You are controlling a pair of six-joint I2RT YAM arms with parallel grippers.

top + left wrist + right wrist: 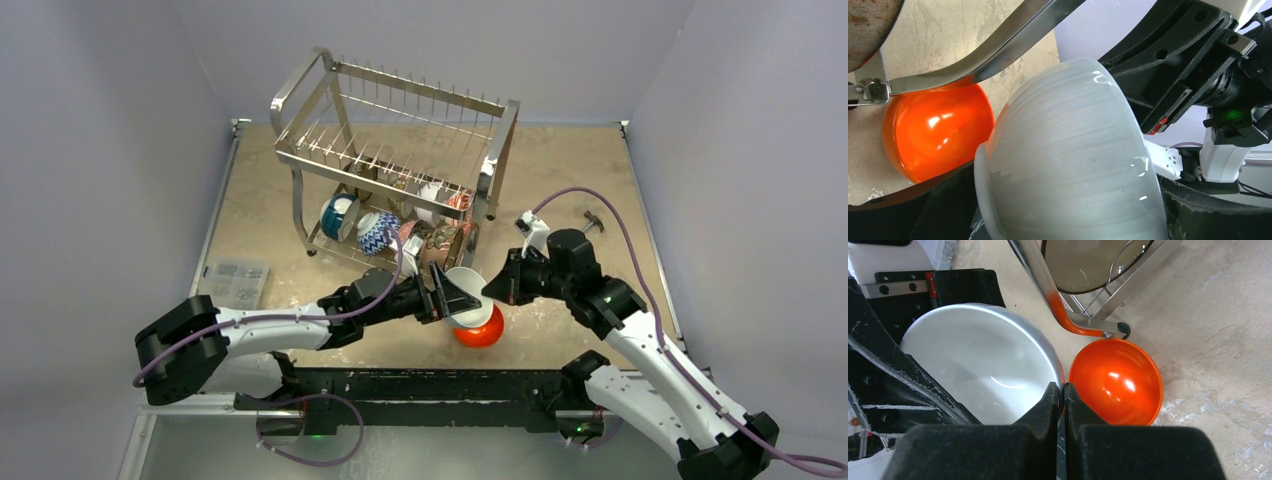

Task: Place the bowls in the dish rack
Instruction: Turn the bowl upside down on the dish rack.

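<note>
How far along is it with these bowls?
Well along: several bowls already sit in the lower tier of the dish rack. The white bowl is in hand, gripped by the left tool and right tool. The orange bowl on the table is left.

We see a clear plastic box [235, 281] at the table's [560, 160] left edge, and a small metal tool [593, 222] far right.

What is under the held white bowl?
An orange bowl sits on the table below the white bowl. The top view hides its far edge; contact between them cannot be told.
</note>
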